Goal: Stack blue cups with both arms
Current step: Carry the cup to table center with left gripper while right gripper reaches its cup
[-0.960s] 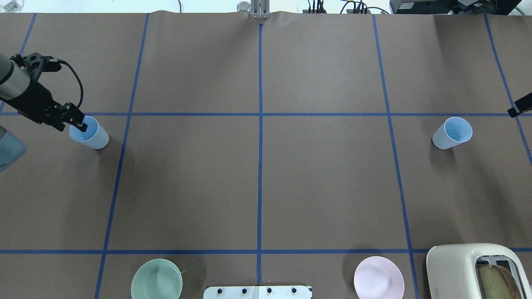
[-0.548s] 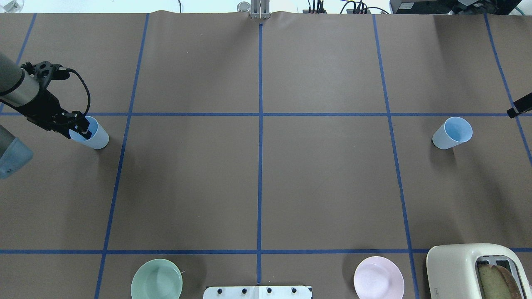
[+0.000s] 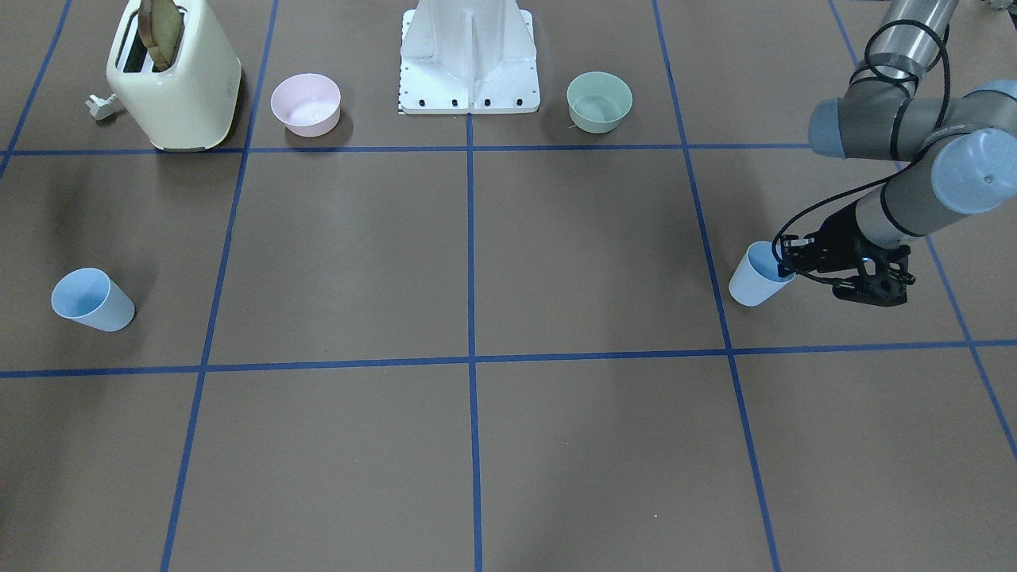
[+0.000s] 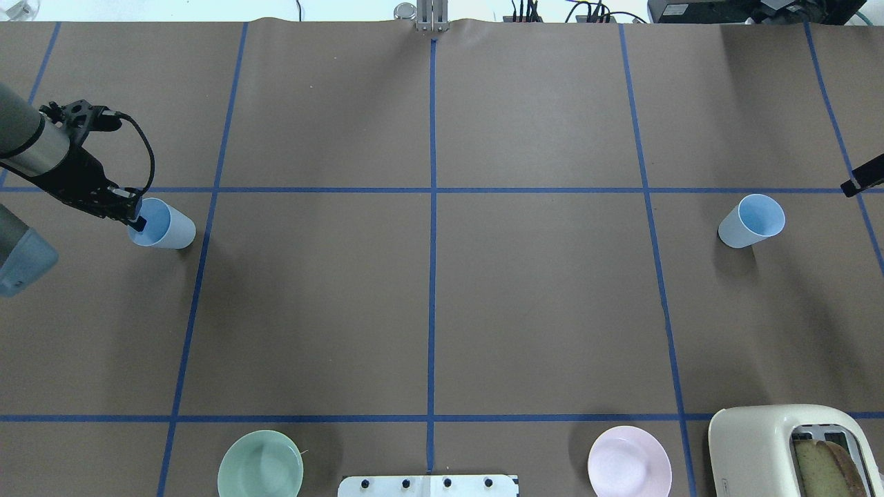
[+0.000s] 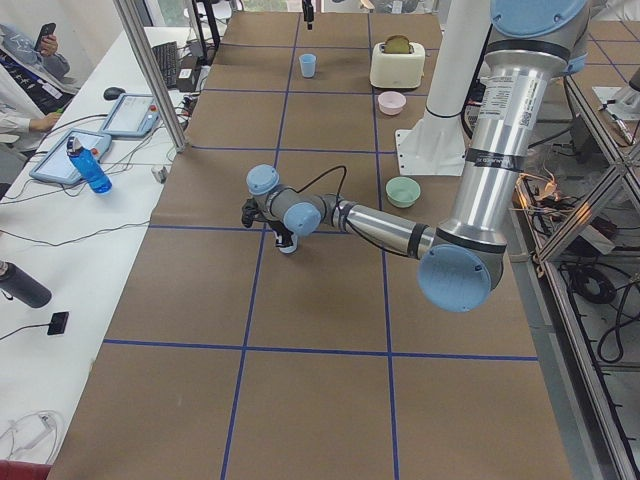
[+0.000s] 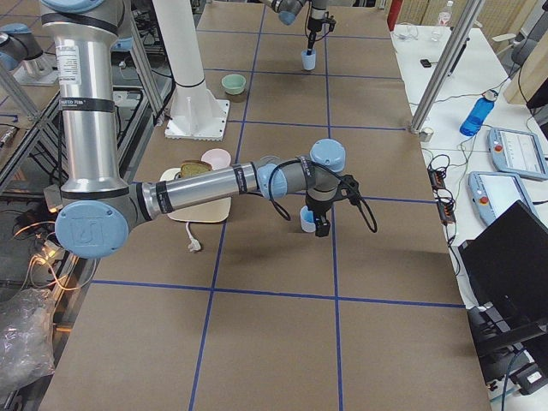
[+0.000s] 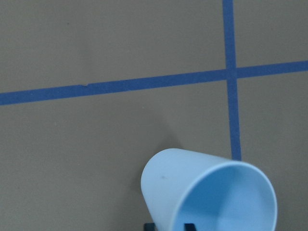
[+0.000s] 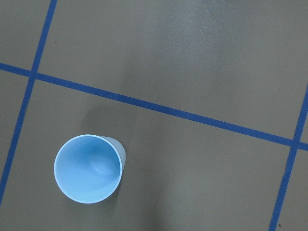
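Two light-blue cups stand on the brown table. The left cup (image 4: 164, 226) is tilted, and my left gripper (image 4: 137, 219) is shut on its near rim, one finger inside and one outside. This shows in the front view too, with the gripper (image 3: 784, 267) at the cup (image 3: 752, 278). The left wrist view shows the cup (image 7: 207, 192) just above the fingertips (image 7: 149, 226). The right cup (image 4: 751, 221) stands upright and free; it also shows in the right wrist view (image 8: 87, 168). My right gripper (image 4: 863, 177) is high at the table's right edge, apart from it; I cannot tell its jaw state.
A cream toaster (image 4: 780, 442) holding a bread slice stands at the near right. A pink bowl (image 4: 629, 461) and a pale green bowl (image 4: 260, 464) flank the white base plate (image 4: 428, 485). Blue tape lines divide the table into a grid.
My left gripper has closed on the left cup's rim and carried it a little to the right, tilting it. The right cup and right gripper have not moved.
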Controlling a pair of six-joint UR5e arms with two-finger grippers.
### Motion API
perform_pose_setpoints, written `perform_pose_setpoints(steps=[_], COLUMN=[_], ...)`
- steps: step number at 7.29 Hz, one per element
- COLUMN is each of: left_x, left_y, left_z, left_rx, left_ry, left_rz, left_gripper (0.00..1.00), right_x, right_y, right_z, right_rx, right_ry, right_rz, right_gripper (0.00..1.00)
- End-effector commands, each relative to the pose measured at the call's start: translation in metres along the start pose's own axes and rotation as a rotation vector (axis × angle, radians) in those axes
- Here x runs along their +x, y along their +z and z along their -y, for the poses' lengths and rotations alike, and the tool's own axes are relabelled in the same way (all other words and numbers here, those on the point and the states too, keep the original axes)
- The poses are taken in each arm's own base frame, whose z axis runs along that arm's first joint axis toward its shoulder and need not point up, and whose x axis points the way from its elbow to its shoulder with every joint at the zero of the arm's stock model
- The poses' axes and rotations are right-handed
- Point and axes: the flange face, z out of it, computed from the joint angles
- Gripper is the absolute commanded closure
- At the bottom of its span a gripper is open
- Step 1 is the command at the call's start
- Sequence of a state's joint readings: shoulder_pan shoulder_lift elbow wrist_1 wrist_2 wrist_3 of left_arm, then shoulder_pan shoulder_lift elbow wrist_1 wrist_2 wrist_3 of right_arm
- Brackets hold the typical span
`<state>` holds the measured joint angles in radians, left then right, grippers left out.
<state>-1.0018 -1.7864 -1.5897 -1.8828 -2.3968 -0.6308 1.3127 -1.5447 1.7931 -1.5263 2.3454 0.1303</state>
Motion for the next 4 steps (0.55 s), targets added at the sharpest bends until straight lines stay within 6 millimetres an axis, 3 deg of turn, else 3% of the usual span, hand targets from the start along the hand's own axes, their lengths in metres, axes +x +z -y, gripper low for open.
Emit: perform_pose_setpoints(steps=[1, 3, 4], left_x=[0.02, 0.067, 0.099], left_y=[-0.011, -0.03, -0.028], left_z=[0.008, 0.033, 0.039], left_rx=[0.019, 0.058, 0.054], left_ry=[0.016, -0.087, -0.117], left_rz=[-0.012, -0.049, -0.067], left_gripper=[1.0, 1.0, 1.0], right_x=[0.0, 0.0, -0.005], right_y=[0.0, 0.001, 0.005], right_z=[0.0, -0.001, -0.001], right_rx=[-0.001, -0.002, -0.011], right_ry=[-0.002, 0.0, -0.006], right_rz=[0.0, 0.005, 0.006], right_gripper=[0.06, 0.07, 0.1])
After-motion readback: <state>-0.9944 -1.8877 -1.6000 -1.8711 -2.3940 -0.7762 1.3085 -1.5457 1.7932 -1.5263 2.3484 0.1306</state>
